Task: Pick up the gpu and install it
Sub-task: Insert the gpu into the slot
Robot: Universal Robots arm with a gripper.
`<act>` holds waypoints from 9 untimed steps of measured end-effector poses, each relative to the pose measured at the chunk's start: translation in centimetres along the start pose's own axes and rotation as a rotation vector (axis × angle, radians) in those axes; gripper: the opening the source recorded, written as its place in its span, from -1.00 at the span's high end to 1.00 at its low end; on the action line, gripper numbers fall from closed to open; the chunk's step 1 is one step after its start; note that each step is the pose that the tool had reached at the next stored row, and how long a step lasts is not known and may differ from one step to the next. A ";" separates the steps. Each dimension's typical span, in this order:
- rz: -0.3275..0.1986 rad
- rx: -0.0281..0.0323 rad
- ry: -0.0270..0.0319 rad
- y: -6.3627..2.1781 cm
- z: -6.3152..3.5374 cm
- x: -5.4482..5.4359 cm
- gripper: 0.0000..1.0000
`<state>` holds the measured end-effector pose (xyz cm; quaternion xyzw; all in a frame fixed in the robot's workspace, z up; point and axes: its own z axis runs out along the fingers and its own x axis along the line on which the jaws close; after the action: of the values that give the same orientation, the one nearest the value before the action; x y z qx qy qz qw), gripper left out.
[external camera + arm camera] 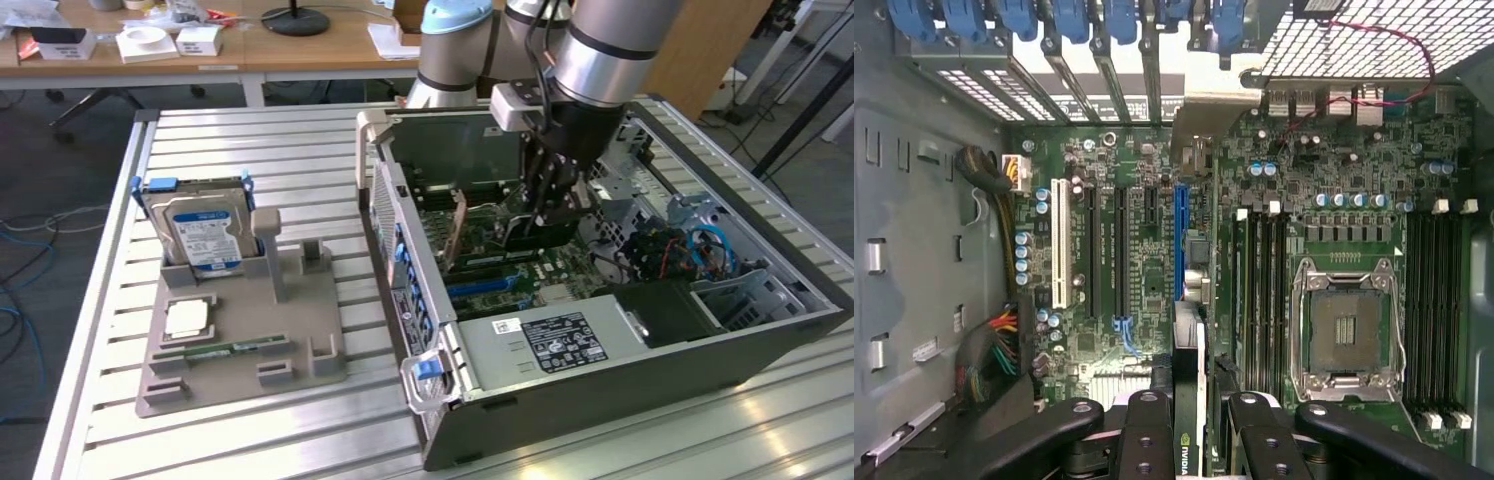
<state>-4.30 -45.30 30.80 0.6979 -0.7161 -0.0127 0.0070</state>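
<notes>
The gpu (523,236) stands on edge inside the open computer case (747,340), low over the motherboard. My gripper (551,205) reaches down into the case and is shut on the card. In the wrist view the gpu (1187,360) runs edge-on away from between my black fingers (1146,430), in line with the blue slot (1180,240). Its silver bracket (1216,108) is still short of the rear slot openings under the blue latches. I cannot tell whether the card's edge sits in the slot.
The CPU socket (1344,330) and memory slots lie beside the card, and coloured cables (994,360) on its other side. On the exterior view's left, a grey fixture (240,375) holds a silver hard drive (200,235) and a green memory stick (220,350).
</notes>
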 end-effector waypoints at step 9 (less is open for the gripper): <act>-0.008 -0.0001 0.0001 0.30 0.09 0.3 0.47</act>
<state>-4.61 -45.58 30.71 0.7006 -0.7134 -0.0127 0.0070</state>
